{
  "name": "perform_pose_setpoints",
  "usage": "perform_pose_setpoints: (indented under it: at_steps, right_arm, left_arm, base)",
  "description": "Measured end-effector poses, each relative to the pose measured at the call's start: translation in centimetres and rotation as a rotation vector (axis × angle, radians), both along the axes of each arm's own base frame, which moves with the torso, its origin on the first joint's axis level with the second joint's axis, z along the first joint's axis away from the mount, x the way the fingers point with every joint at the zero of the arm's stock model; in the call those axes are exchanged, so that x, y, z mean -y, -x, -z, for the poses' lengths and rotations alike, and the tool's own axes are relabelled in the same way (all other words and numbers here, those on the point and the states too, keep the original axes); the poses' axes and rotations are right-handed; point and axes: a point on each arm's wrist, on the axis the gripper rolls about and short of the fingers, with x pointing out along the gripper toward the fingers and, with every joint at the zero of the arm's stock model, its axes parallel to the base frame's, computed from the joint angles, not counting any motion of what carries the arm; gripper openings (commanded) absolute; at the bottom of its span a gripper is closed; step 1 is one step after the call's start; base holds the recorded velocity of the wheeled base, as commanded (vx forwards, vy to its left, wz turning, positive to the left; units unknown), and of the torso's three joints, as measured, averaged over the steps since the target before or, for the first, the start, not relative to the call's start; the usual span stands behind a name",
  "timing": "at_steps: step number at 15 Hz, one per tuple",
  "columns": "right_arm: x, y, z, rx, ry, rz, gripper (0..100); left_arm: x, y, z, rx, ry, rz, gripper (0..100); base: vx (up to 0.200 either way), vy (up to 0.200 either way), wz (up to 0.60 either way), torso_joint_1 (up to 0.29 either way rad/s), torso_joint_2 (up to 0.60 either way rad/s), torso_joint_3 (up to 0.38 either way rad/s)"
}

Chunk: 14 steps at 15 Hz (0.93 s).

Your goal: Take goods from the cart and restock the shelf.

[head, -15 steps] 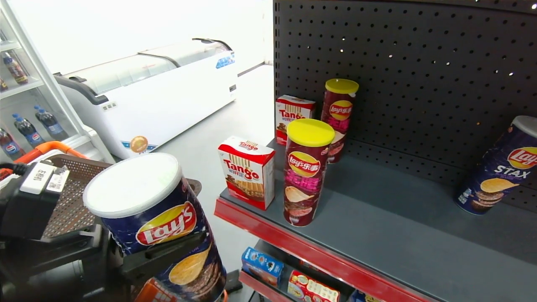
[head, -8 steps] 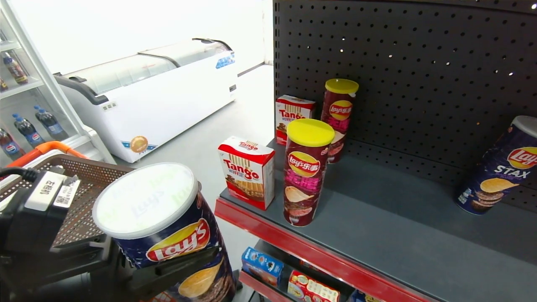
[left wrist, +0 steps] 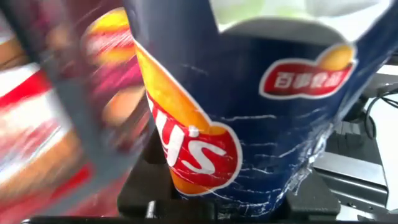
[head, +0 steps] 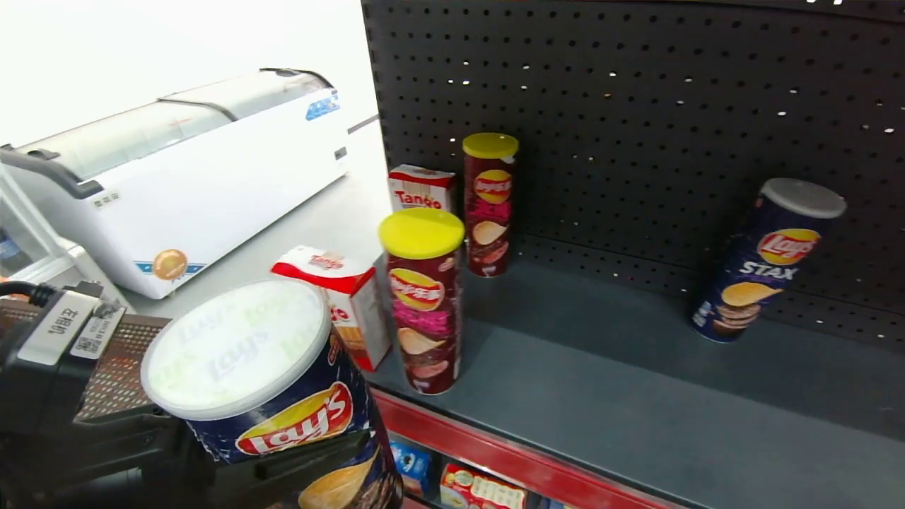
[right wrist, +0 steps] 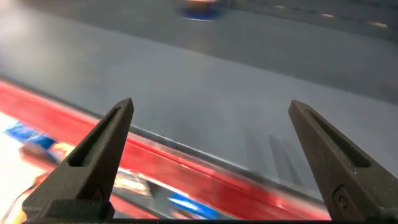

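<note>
Head view: blue can clamped in the left claw, shelf deck lying off to its right.
Left claw (head: 219,449) grips the blue can (head: 261,396) around the middle of its body. The can stands near upright, white lid up, beside the cart (head: 106,367) and just short of the shelf (head: 636,396). Bare deck lies forward and right of it, past the box (head: 346,304) and red can (head: 424,304). Right claw (right wrist: 210,106) hangs spread and empty over the shelf's red lip, so placing likely falls to the left arm.
</note>
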Motion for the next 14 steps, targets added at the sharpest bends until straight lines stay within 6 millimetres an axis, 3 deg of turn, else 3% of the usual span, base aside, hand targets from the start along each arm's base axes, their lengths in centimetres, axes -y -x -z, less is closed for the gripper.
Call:
perform_pose_setpoints:
  at_steps: [5, 14]
  right_arm:
    - [0.00, 0.00, 0.00, 0.000, 0.000, 0.001, 100]
    - [0.00, 0.00, 0.02, -0.001, -0.004, -0.001, 100]
  left_arm:
    - [-0.02, 0.00, 0.28, -0.014, -0.005, 0.000, 0]
    - [-0.14, -0.06, 0.51, -0.025, -0.008, -0.011, 0]
  base:
    - [0.000, 0.000, -0.60, 0.000, 0.00, 0.001]
    - [0.000, 0.000, 0.00, 0.000, 0.00, 0.000]
